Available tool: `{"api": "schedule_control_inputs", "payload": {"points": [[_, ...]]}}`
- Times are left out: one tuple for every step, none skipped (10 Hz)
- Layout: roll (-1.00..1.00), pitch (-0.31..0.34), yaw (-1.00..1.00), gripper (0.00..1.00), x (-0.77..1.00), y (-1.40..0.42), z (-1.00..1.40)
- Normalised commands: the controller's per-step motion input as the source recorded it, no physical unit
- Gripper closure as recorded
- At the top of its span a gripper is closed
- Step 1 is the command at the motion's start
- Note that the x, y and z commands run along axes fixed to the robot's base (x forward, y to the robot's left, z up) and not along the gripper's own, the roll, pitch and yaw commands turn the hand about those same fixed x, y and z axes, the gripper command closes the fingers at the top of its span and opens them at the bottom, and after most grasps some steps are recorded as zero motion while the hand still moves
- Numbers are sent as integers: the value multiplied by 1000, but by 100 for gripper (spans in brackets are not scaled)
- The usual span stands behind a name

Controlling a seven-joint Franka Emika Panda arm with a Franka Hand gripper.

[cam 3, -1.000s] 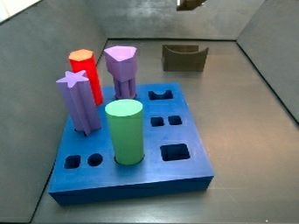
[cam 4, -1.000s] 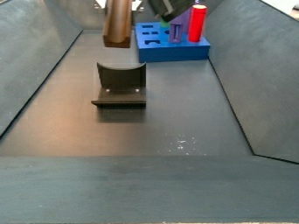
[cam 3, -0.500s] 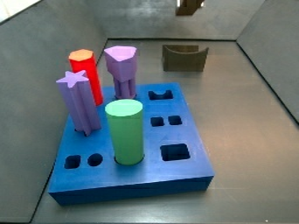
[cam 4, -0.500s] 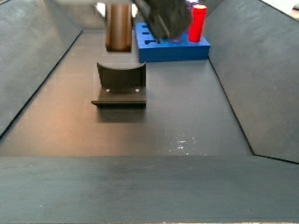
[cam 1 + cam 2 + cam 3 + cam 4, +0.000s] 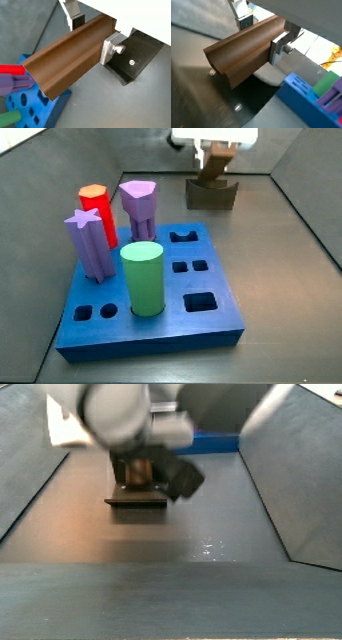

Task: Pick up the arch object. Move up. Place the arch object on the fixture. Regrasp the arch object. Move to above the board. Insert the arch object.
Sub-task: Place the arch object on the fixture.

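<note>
Tool [image 5: 93, 34] clamped on arch object [image 5: 70, 52] above fixture [image 5: 210, 194].

The floor [image 5: 281, 278] is a dark grey, matte surface with sloping grey walls around it. Two things stand directly on it. The fixture [image 5: 210, 195] stands right below the gripper [image 5: 214, 163], at the far end of the floor in a side view. The board [image 5: 201, 323], a thick blue slab, lies flat on the floor, well apart from the gripper and nearer to the camera.
</note>
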Motion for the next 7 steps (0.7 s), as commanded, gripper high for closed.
{"api": "schedule_control_inputs", "payload": {"points": [[-157,35,-259,100,150,120,-851],[-111,17,-230,100,125,95,-617],[-77,-2,-200,100,114,70,-402],[-40,-15,-159,100,78,57,-196],[-33,-28,-132,100,64,37,-191],[-36,-30,-103,100,65,36,-190],[-36,-30,-86,100,65,35,-189]]}}
